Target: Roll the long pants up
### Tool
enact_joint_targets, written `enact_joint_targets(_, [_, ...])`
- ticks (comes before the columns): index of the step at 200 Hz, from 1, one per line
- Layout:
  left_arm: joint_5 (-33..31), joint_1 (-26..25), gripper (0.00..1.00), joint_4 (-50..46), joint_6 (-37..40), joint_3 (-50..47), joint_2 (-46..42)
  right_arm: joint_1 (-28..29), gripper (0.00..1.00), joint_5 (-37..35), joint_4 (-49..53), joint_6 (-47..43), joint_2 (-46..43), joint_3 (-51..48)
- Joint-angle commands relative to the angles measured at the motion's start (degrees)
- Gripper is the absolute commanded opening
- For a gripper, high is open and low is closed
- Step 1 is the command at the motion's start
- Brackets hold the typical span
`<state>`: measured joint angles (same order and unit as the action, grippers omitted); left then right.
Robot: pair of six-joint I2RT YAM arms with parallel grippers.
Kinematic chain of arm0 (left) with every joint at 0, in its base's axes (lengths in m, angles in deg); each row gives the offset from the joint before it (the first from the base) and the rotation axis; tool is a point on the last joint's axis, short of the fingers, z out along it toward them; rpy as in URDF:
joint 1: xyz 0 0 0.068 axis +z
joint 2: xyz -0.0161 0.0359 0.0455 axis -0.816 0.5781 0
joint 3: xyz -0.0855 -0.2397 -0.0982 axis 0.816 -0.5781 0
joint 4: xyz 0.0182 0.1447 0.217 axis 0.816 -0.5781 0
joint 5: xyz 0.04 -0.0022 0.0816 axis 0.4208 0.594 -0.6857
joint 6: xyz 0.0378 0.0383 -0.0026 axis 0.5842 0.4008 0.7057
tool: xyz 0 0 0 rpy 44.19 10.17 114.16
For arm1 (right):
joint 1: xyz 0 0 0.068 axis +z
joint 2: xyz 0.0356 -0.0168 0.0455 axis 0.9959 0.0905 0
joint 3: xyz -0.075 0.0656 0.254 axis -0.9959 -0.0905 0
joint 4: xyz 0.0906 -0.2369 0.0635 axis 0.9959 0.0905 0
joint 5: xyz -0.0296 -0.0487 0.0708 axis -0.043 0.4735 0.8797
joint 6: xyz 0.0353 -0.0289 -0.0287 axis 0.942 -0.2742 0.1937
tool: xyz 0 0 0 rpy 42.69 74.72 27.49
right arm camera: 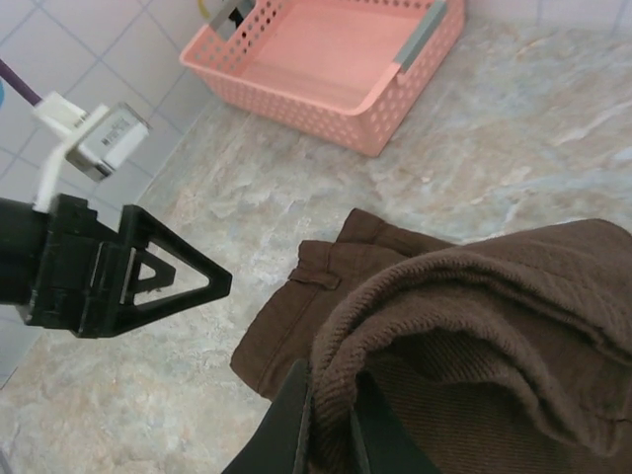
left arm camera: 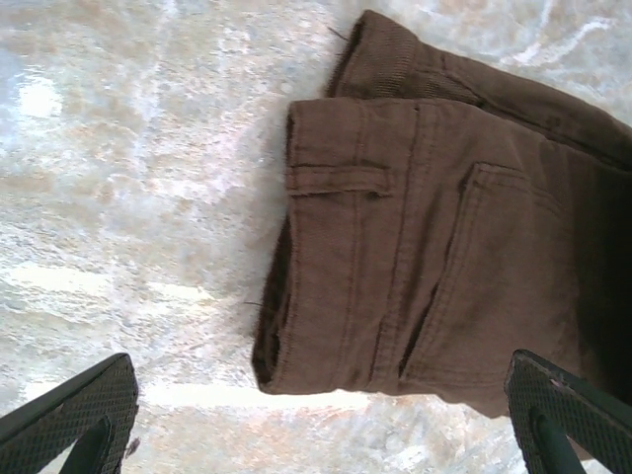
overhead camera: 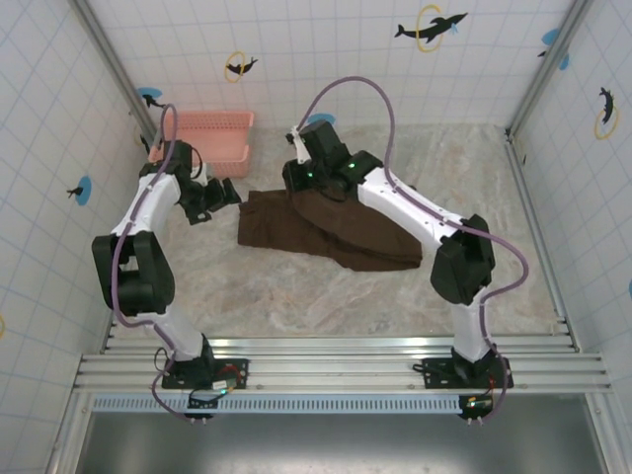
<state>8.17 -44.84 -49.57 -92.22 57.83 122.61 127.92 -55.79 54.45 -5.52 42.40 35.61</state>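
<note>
The long pants (overhead camera: 326,229) are laid folded, no roll yet formed, on the near side of the pink basket (overhead camera: 225,163). Nearer the basket, a ribbed hem (right arm camera: 395,296) is pinched by the right gripper (right arm camera: 331,420); the left gripper (left arm camera: 321,420) is spread.

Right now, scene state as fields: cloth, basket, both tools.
pants: dark brown soft cloth long pants, folded, lying on marbled table
basket: pink perforated plastic basket, far left, apart from pants
left tool: open, at waistband end, holding nothing
right tool: shut on ribbed cuff, cloth bunched above the fingers
</note>
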Motion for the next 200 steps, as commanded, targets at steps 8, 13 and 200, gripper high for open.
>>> enact_joint_targets(8, [0.94,0.42,0.97,-2.29,2.48,3.10,3.73,2.40,0.01,4.98,-1.39,1.79,6.07,6.35])
enact_joint_targets(13, [0.87,0.41,0.97,-2.67,2.50,3.54,4.18,2.77,0.01,5.12,-0.44,1.96,7.49,7.90])
enact_joint_targets(200, [-1.30,0.99,0.97,-5.36,7.64,8.57,9.08,0.83,0.61,14.25,23.03,-1.36,11.95,20.48])
